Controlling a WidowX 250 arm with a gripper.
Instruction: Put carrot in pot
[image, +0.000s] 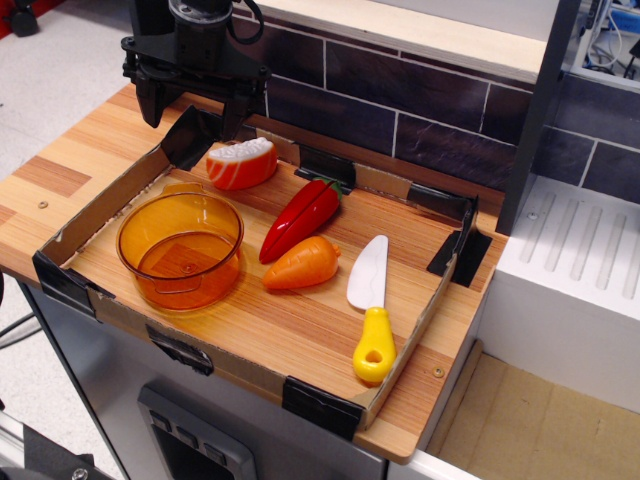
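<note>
Knife (372, 305), toy, yellow handle and white blade: nearest the camera, tray (120, 310) at 4 o'clock. Pot (181, 247), translucent amber, empty: 9 o'clock. Fish slice (241, 163): 11 o'clock. Chili pepper (299, 217), red: centre. Carrot (303, 264), stubby orange plastic: lying just right of the pot, touching the chili's lower edge; likely light, rigid and slick, best pinched across its thick middle. Gripper (195, 108), black: above the tray's 11 o'clock corner, jaws spread, holding nothing.

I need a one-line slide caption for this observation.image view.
Open gripper hovers behind the tray; carrot lies beside the empty amber pot, between chili pepper and toy knife.
</note>
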